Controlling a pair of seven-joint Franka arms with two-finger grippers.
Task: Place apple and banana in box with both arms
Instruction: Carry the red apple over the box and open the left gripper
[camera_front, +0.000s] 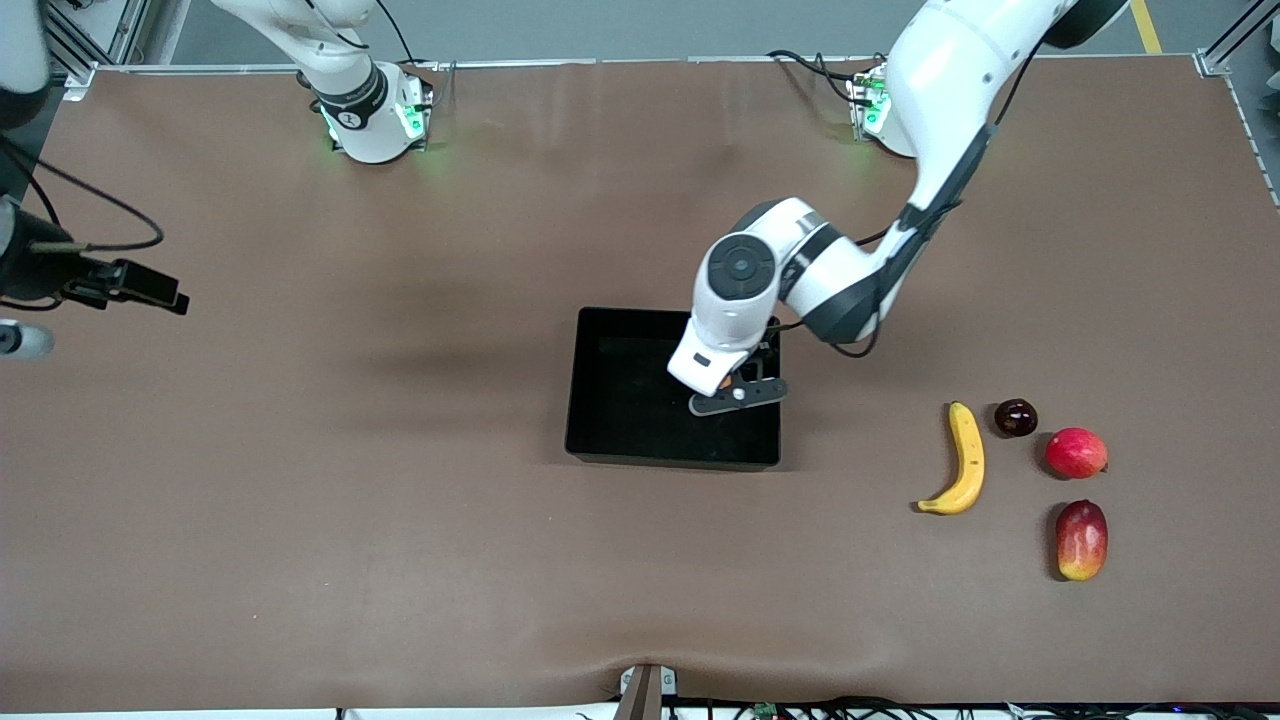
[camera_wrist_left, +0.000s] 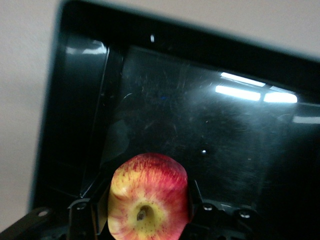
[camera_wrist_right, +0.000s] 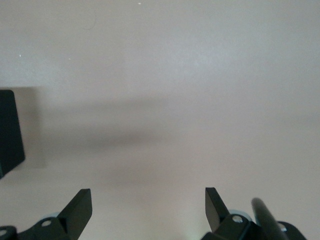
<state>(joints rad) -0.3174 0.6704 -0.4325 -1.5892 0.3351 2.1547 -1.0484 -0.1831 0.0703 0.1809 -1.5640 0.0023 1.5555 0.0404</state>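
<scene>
In the front view the white jointed left arm comes from its base at the top of the table, bends at a black-banded elbow and turns its wrist downward, so that the left gripper (camera_front: 738, 392) hangs over the shallow glossy black plastic box (camera_front: 620, 400), above the part of it toward the left arm's end of the table. The apple cannot be made out under the wrist here. The curved yellow banana (camera_front: 962, 460) lies on the brown table mat (camera_front: 300, 480), well apart from the box toward the left arm's end. Just beside its upper tip sits a small dark round fruit (camera_front: 1015, 417), next to that a plain pink-red round fruit (camera_front: 1076, 452), and nearer the camera an elongated red-yellow mango-like fruit (camera_front: 1081, 539). The right arm waits, its right gripper (camera_front: 150, 290) held over the bare mat at its own end of the table. The left wrist view shows the small red apple with yellow speckled patches (camera_wrist_left: 148, 200), stem dimple toward the lens, pinched between the left gripper's black fingers (camera_wrist_left: 80, 220) above the shiny box floor (camera_wrist_left: 200, 115). The right wrist view shows the right gripper's two black fingers (camera_wrist_right: 80, 210) spread wide over the bare mat, with one black corner of the box (camera_wrist_right: 10, 130) at the edge.
</scene>
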